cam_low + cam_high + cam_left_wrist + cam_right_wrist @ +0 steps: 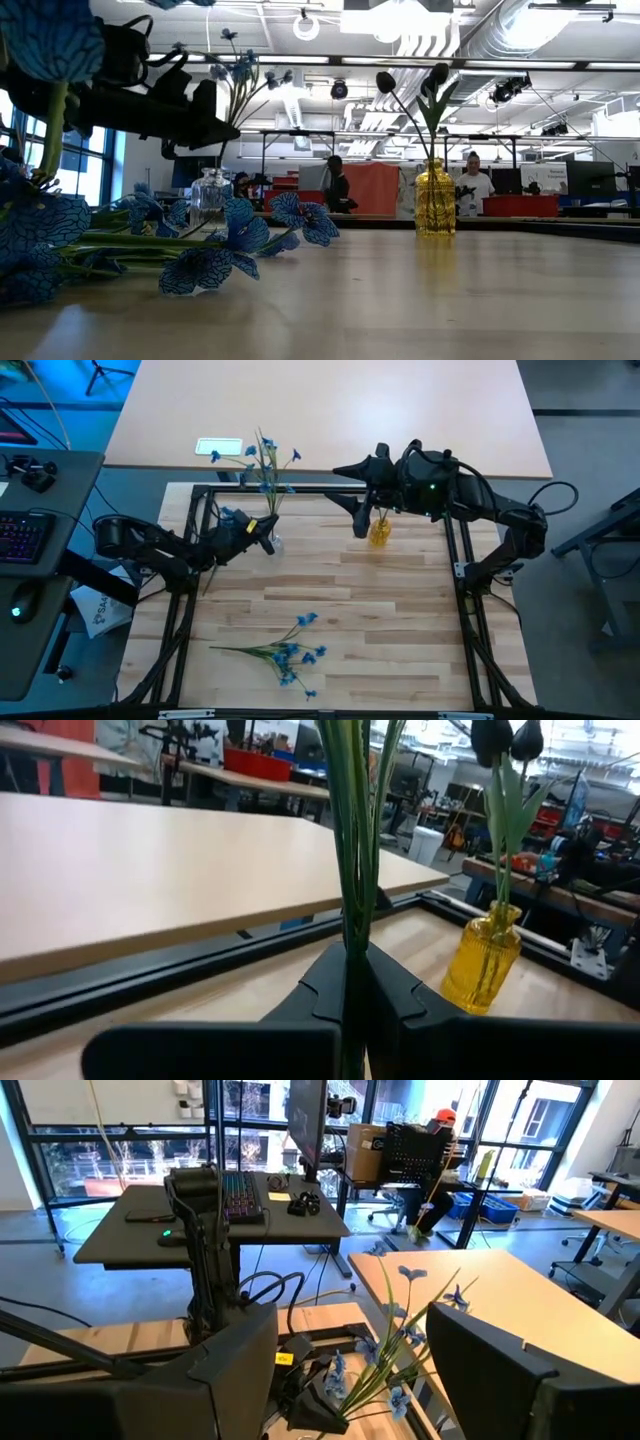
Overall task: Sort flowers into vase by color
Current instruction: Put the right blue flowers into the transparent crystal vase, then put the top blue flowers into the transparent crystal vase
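Note:
A sprig bunch of blue flowers [266,460] stands upright in my left gripper [264,532], which is shut on its green stems just above a clear glass vase [210,195] at the table's far left. Whether the stem ends are inside that vase, I cannot tell. A yellow vase [380,532] at the far middle holds dark buds [385,80] on green stems. More blue flowers [287,650] lie flat near the table's front edge. My right gripper [352,497] hangs open, raised above the yellow vase's left side, with nothing between its fingers. My left gripper pinches the bunch of green stems [350,935] between its two fingers, well below the blossoms. The fingers come level from the table's left side and lie across the stems. The bunch stands upright, blossoms [405,1325] above the fingers.
A black frame [300,490] runs round the wooden table top. Beyond it lies a lighter table with a white card [218,447]. A desk with a keyboard [25,535] stands to the left. People [478,185] show in the room behind. Bare wood lies between the vases and the lying flowers.

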Robot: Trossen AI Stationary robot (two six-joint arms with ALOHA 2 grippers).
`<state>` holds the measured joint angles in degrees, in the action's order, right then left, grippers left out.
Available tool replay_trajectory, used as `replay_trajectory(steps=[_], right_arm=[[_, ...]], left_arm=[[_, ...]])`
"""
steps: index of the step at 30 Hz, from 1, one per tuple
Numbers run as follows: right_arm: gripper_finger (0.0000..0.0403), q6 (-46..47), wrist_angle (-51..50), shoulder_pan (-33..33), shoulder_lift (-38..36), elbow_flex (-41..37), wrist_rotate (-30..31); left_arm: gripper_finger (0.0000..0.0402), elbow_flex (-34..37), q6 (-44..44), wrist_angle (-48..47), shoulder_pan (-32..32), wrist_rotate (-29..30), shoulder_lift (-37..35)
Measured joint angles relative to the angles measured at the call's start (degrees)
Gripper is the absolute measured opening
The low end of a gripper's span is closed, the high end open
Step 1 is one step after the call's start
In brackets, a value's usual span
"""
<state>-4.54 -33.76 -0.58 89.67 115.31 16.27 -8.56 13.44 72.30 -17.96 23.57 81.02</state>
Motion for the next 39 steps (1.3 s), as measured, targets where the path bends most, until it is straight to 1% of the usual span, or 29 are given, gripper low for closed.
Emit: replay_trajectory(steps=[10,15,19,27,34,39], right_arm=[[0.0252,0.01,-2.13,-0.02,0.0,0.0,0.0],[0.0252,0.01,-2.53,-0.02,0.0,0.0,0.02],[0.0252,0.01,-3.38,-0.02,0.0,0.0,0.02],[0.0252,0.85,-3.8,-0.02,0.0,0.0,0.09],[0.0252,1.09,-3.8,-0.02,0.0,0.0,0.09],[0.0252,1.09,-3.8,-0.02,0.0,0.0,0.07]], left_arm=[[0.0001,0.0,5.7,-0.65,-0.02,-0.25,-0.01],[0.0008,0.0,6.33,-1.2,0.02,-1.25,-0.01],[0.0033,0.0,6.63,-2.78,0.05,-4.85,-0.86],[0.0098,0.0,7.46,-11.02,0.07,-10.21,-5.81],[0.0154,0.0,7.43,-22.2,0.07,-11.02,-12.54],[0.0178,0.0,6.94,-26.55,0.07,-11.03,-16.81]])
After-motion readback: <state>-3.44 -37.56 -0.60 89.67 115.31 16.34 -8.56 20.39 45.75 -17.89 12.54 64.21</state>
